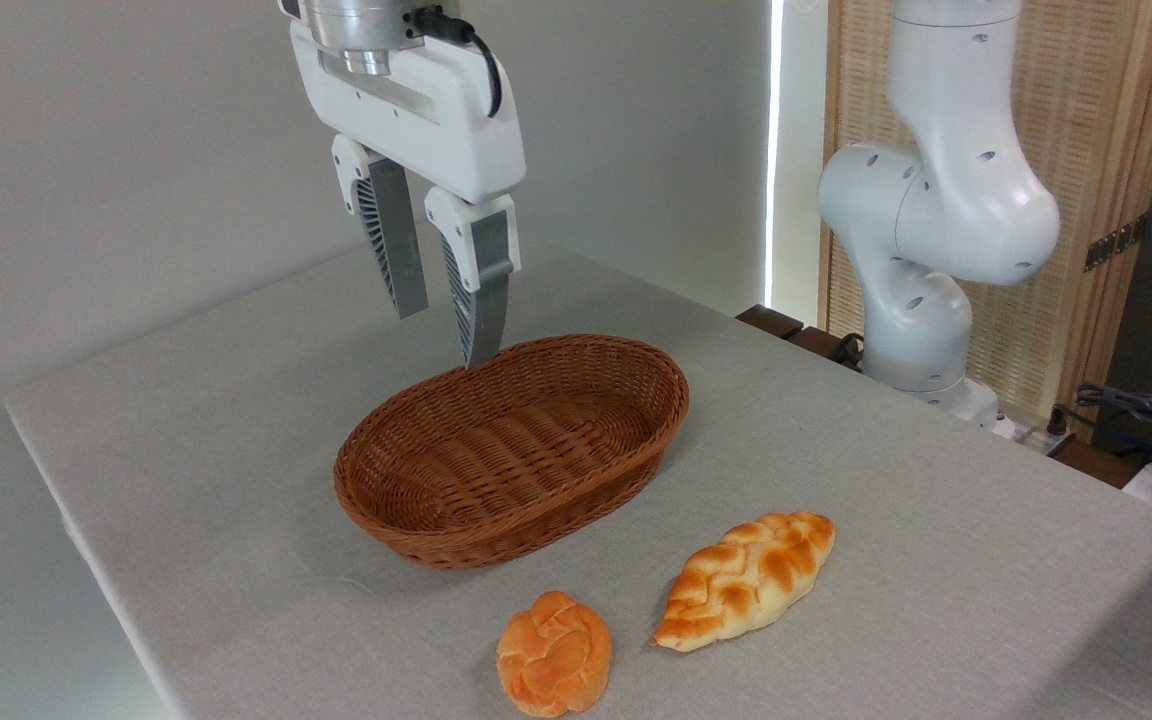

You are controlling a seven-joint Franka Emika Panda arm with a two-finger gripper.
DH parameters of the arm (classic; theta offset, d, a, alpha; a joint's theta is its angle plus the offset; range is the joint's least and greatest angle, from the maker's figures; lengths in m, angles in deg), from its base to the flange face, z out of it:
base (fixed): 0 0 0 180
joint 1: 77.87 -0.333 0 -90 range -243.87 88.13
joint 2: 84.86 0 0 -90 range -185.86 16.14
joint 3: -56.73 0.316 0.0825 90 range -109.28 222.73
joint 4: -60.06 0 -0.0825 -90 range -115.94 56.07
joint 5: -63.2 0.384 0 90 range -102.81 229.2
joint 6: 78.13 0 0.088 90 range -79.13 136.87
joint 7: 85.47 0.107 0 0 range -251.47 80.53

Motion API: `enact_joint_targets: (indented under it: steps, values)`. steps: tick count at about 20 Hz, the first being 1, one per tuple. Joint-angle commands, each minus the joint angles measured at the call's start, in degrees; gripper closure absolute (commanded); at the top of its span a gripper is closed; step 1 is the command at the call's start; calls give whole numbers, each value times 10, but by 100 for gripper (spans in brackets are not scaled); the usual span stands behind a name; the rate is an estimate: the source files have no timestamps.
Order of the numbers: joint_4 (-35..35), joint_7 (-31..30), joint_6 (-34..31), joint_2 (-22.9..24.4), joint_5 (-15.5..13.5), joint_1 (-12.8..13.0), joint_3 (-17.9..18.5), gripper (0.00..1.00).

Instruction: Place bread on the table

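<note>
Already lying on the table (236, 420), the bread (746, 580): braided loaf, pointed ends, golden with toasted patches, flat on the grey cloth at about five o'clock from the basket (513, 450), near its front rim but apart from it. Long axis running from seven o'clock up toward one o'clock. Just beside it, at about eight o'clock and not touching, a small round orange bun (554, 653), also on the cloth. Nothing visible inside the wicker basket; bare weave across the floor and walls. Up at eleven o'clock from the basket, above its far rim, the gripper (446, 335): fingers spread with a clear gap between them, nothing held, tips hanging over the rim edge and well apart from the loaf. Whether the lower fingertip hangs in front of the rim or just above it, hard to say from this angle. Off at two o'clock, past the far table edge, the white base and joints of the arm (936, 210), with loose cables (1136, 410) beyond. Judged from how things lie: goal condition met, loaf resting on the cloth outside the basket, free of the tool. Little or nothing left to do beyond perhaps drawing the arm clear; no sign of the loaf being unstable or near the table edge.
</note>
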Motion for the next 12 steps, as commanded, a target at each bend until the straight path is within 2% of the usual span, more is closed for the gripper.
enact_joint_targets:
  steps: [1, 2, 12]
  values:
    - [15, -3, -17, -4, 16, -15, -8, 0]
    - [15, -4, -17, -4, 26, -15, -9, 0]
    - [15, -4, -21, -3, 30, -18, -8, 0]
